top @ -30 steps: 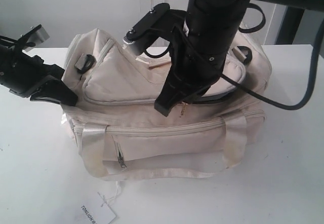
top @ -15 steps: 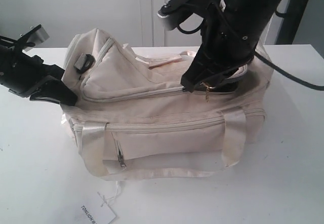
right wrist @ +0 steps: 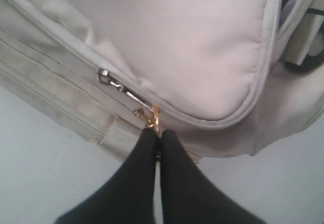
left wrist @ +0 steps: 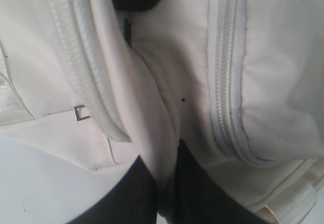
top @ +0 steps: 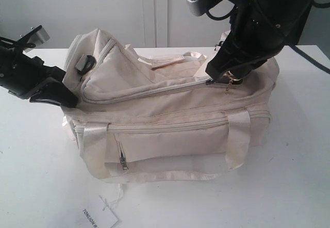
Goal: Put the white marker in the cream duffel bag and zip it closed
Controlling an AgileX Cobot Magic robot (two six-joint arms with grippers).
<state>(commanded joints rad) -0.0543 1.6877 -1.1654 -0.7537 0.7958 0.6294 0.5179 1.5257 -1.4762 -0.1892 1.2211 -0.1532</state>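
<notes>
The cream duffel bag (top: 170, 125) lies on the white table, its top flap raised at the left end. My left gripper (top: 69, 100) is at that end. In the left wrist view the left gripper (left wrist: 167, 183) is shut on a fold of the bag's fabric (left wrist: 162, 133). My right gripper (top: 227, 78) hangs over the bag's right top. In the right wrist view the right gripper (right wrist: 158, 135) is shut on the gold ring zip pull (right wrist: 154, 118), which hangs from the curved top zip (right wrist: 223, 123). The white marker is out of view.
A white paper tag (top: 98, 217) with black print and string lies on the table in front of the bag. A small front pocket zip pull (top: 122, 162) hangs on the near side. Satin handles (top: 238, 140) drape over the front. The table (top: 36, 161) spreads around the bag.
My right gripper has travelled right along the top zip with the gold pull, from mid-bag to the right end. The flap lies flatter behind it. The left arm has not moved.
</notes>
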